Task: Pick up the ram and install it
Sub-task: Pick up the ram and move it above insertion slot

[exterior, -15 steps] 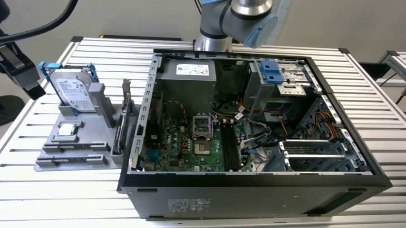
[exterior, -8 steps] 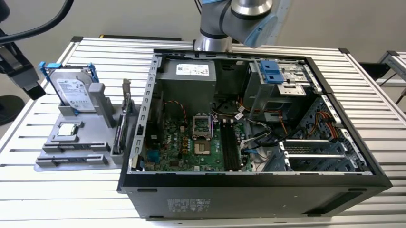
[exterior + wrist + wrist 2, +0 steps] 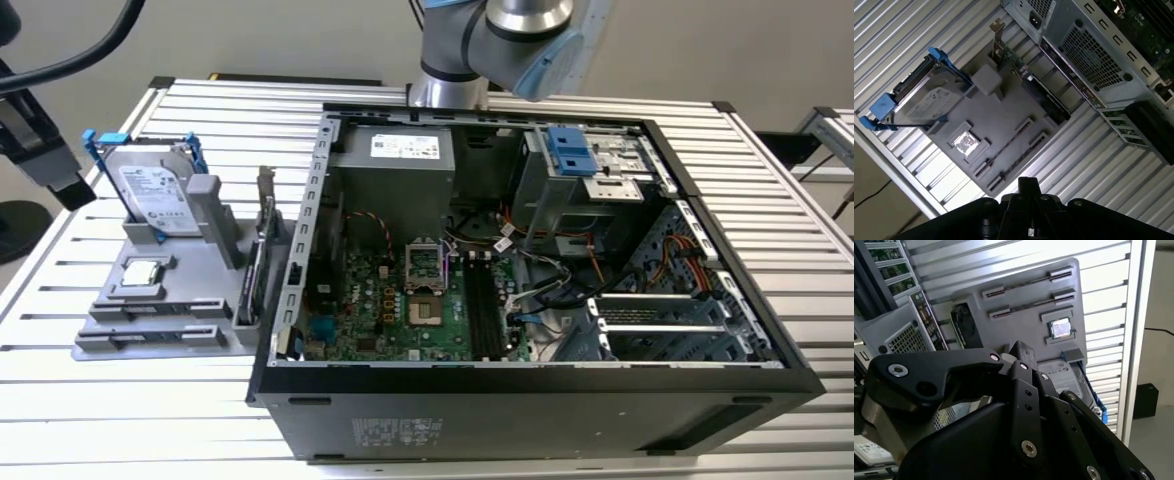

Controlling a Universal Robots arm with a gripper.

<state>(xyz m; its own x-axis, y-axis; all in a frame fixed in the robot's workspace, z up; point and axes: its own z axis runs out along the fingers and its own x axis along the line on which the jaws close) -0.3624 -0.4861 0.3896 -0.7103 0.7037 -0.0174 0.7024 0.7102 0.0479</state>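
Pincer (image 3: 1027, 186) recorded over the grey holder (image 3: 1004, 115) on the slatted tabletop (image 3: 1089, 165); it is closed and empty. Counted on the holder: one hard drive (image 3: 929, 102), white label unreadable; one processor (image 3: 965, 142); one expansion card (image 3: 1046, 100); two long slots (image 3: 1004, 145). The ram's place cannot be told. Open computer case (image 3: 534, 400) noted just beside.

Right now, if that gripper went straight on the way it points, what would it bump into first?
Probably the grey parts tray on the slatted table: in the first wrist view the gripper aims at its long slots. Depth is unclear.
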